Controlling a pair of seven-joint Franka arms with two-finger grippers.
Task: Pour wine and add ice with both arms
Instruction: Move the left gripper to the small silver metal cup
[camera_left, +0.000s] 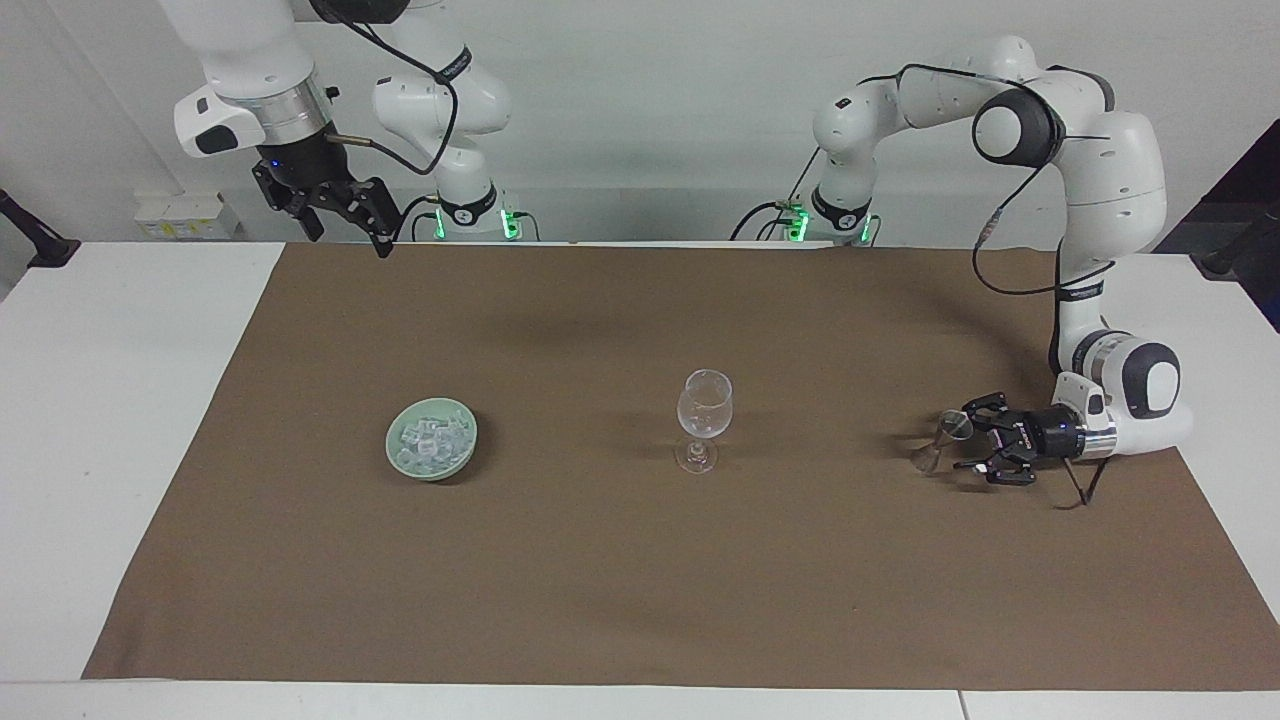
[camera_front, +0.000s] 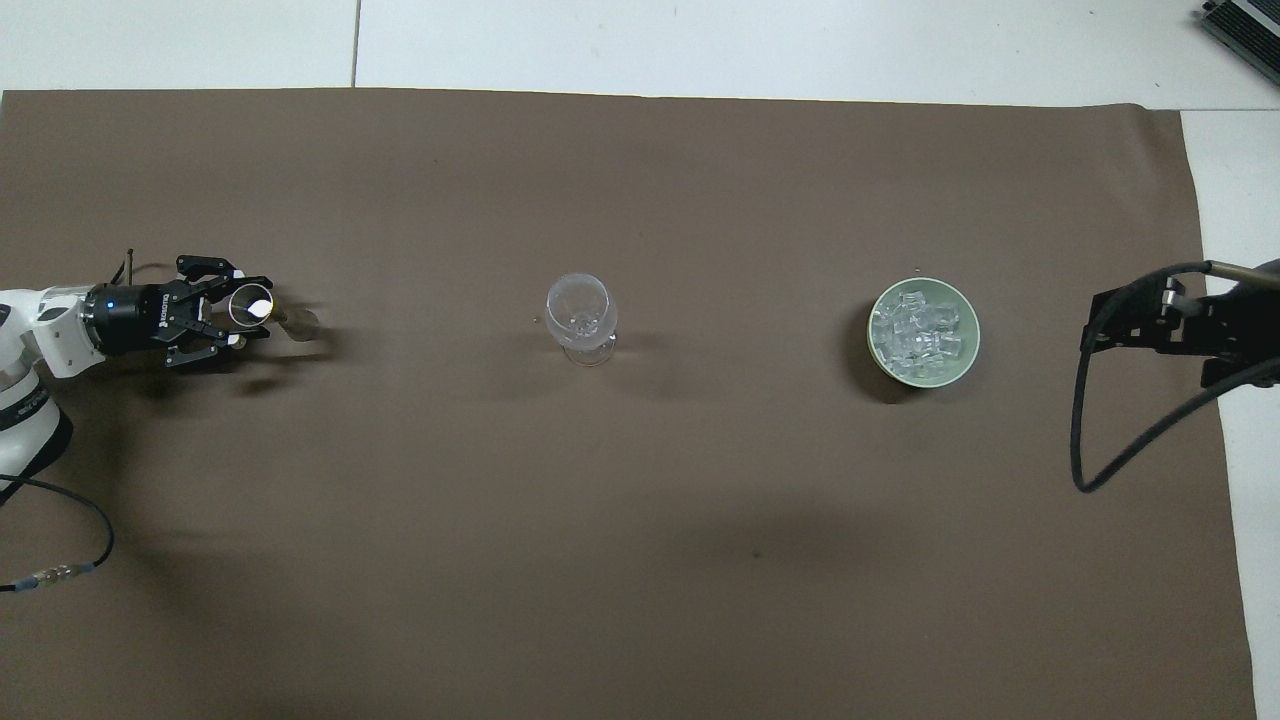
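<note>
At the left arm's end of the table, I have the left gripper (camera_left: 965, 440) down low, lying almost level just above the brown cloth (camera_left: 600, 580). Its fingers (camera_front: 205, 266) sit either side of the rim of a small metal stemmed cup (camera_left: 955, 424). The facing view shows the cup upright, mouth up, foot on the cloth. The overhead view gives me what that one doesn't: the round open mouth of the cup sits right between the fingers. Whether they are actually pressing on it, I cannot tell from either view.

The right gripper (camera_left: 350, 238) waits high up with its fingers spread, holding nothing. Only the facing view shows how far it is off the table (camera_left: 120, 400); from overhead it hangs over the cloth's edge at the right arm's end.

The ice (camera_left: 432, 437) is heaped in a pale green bowl (camera_left: 388, 440) on the cloth, toward the right arm's end. The overhead view looks straight into the heap of cubes. An empty wine glass (camera_left: 705, 400) stands upright mid-cloth, between bowl and cup, well apart from both.
</note>
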